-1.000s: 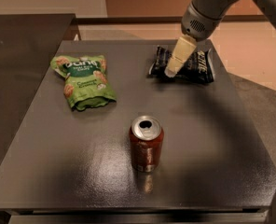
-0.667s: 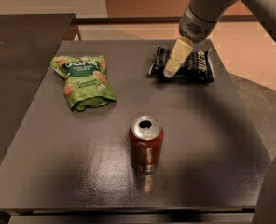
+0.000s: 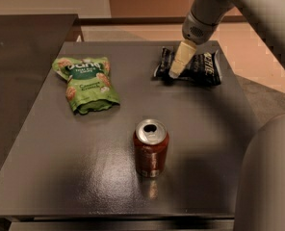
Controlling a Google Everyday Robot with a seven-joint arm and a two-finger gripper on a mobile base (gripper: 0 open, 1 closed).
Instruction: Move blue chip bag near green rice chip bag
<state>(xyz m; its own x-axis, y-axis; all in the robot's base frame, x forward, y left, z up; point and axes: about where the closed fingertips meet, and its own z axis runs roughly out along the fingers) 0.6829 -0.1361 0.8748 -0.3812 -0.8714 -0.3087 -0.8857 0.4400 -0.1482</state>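
At far right of tbl [image 3: 210,129], gripper [image 3: 174,73] tip at blue chip bag [image 3: 205,67], grip state can't tell; green rice chip bag [image 3: 87,83] well left.

Made out no word or brand for certain anywhere. Saw large white lettering across the top of the green rice chip bag [image 3: 86,83], beyond and left of the red soda can [image 3: 151,150], with smaller white lines beneath, all illegible; saw white block lettering on the blue chip bag [image 3: 202,67], beyond and right of the can, equally unreadable. Noted the gripper [image 3: 174,74] over that bag's left part, covering some print.
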